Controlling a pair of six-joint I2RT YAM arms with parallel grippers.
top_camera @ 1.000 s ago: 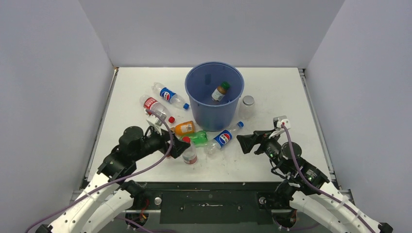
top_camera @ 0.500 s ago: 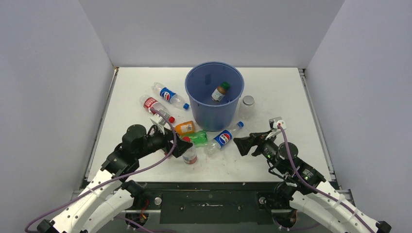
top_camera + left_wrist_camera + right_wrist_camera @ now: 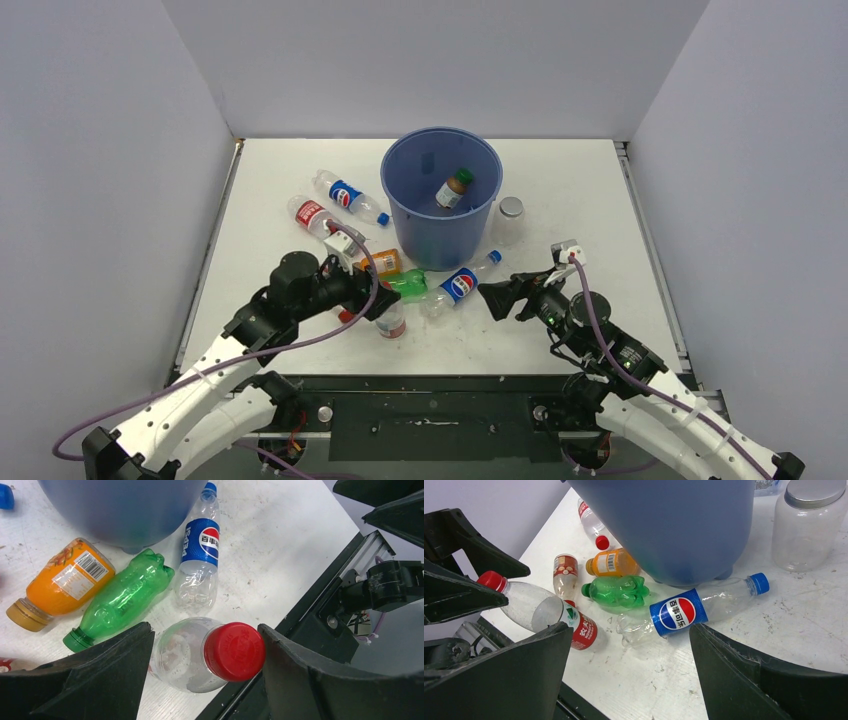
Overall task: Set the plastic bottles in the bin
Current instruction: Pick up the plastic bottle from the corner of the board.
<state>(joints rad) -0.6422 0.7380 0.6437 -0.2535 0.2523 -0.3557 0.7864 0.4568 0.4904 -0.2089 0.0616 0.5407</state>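
Left gripper (image 3: pixel 204 630) straddling the red-capped bottle (image 3: pixel 180 655) on the near side of the bin (image 3: pixel 430 230).

My left jaws sit either side of its clear shoulder, still closing around it. They don't bite yet, but that hold should lift it over the bin's tall rim. The right gripper (image 3: pixel 630 626) hangs spread and empty, framing the blue-labelled bottle (image 3: pixel 684 611) at the bin's foot. The green bottle (image 3: pixel 125 595) and orange juice bottle (image 3: pixel 65 582) lie between my target and the bin, and a lidded jar (image 3: pixel 806 525) stands just right of it.
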